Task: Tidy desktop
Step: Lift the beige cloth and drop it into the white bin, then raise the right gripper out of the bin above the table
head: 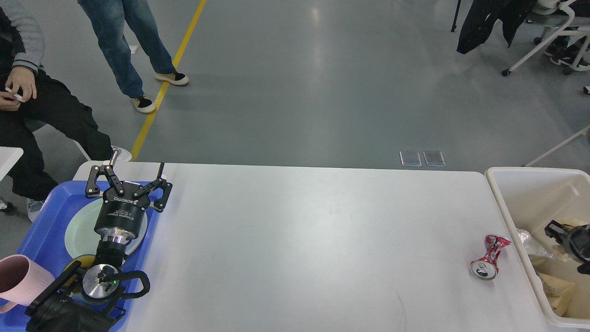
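Note:
The white desktop (299,230) fills the middle of the head view. A crushed red can (490,258) lies on it near the right edge. My left gripper (130,177) is open and empty, held over the blue tray (41,221) at the desktop's left end. My right gripper (569,237) shows only partly at the right edge, low over the cream bin (530,189). Its fingers cannot be told apart there. Brown crumpled paper (555,288) and clear wrapping (530,240) lie in the bin.
The tray holds a pale green plate (76,233) and a pink mug (18,279). A seated person (41,106) and a standing person (129,50) are beyond the far left corner. An office chair (553,37) stands far right.

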